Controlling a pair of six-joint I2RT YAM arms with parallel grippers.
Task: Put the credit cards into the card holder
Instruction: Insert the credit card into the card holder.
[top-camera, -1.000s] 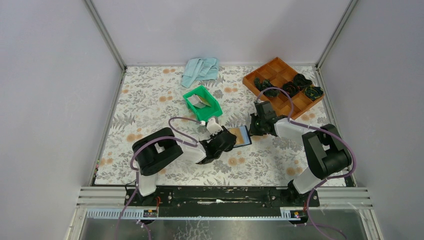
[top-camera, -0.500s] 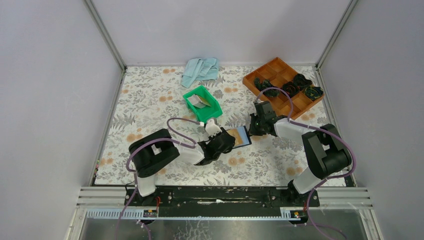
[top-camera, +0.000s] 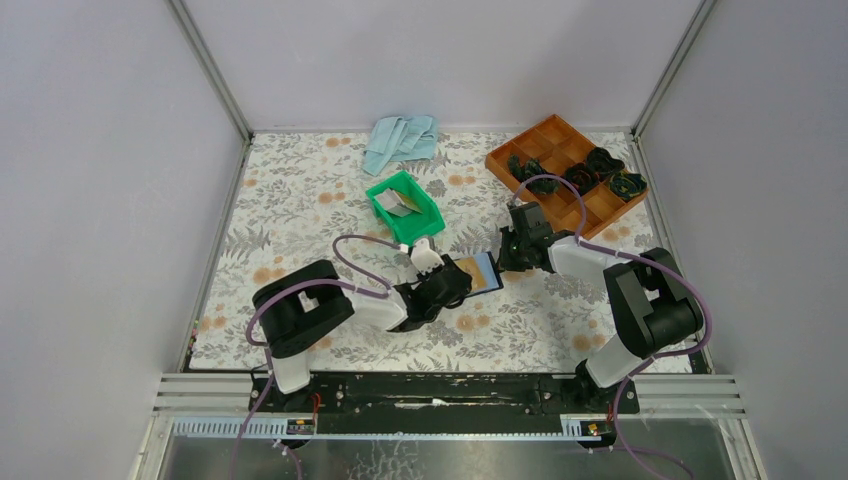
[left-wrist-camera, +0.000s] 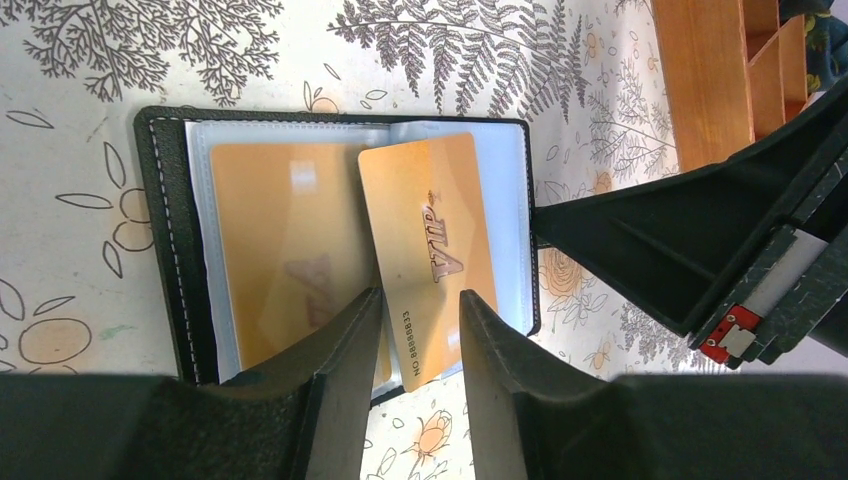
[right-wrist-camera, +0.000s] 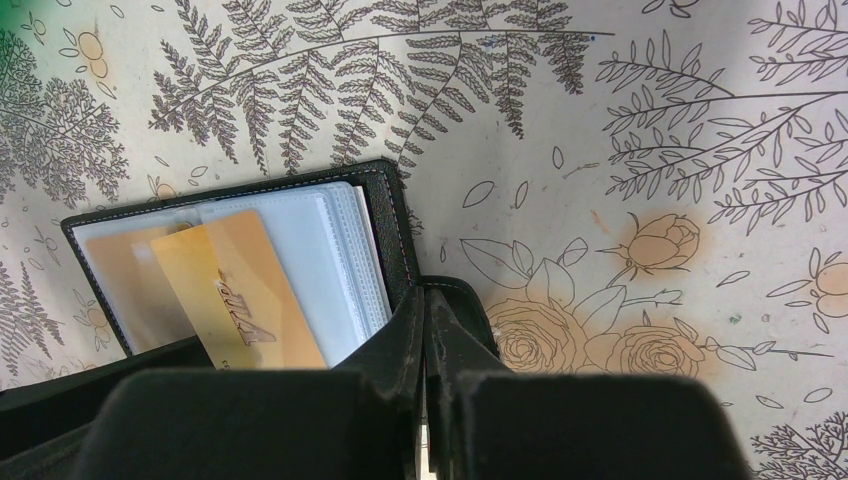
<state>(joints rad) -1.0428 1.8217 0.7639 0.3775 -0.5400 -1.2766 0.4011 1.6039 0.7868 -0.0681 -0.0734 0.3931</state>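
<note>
The black card holder (top-camera: 482, 270) lies open on the floral table. One gold card (left-wrist-camera: 270, 240) sits inside the clear sleeve of its left page. A second gold card (left-wrist-camera: 430, 260) lies part-way in the right page, and its near end sticks out over the holder's edge. My left gripper (left-wrist-camera: 420, 300) is open, its fingers standing either side of that near end without clamping it. My right gripper (right-wrist-camera: 425, 300) is shut on the holder's black closure tab at the far side. In the top view the left gripper (top-camera: 455, 283) and right gripper (top-camera: 503, 262) flank the holder.
A green bin (top-camera: 430, 215) holding greyish cards (top-camera: 398, 205) stands just behind the left gripper. A brown compartment tray (top-camera: 500, 165) with dark coiled items is at the back right. A light blue cloth (top-camera: 400, 140) lies at the back.
My left gripper has drawn back slightly to the left and toward its base. The holder and the right gripper have hardly moved.
</note>
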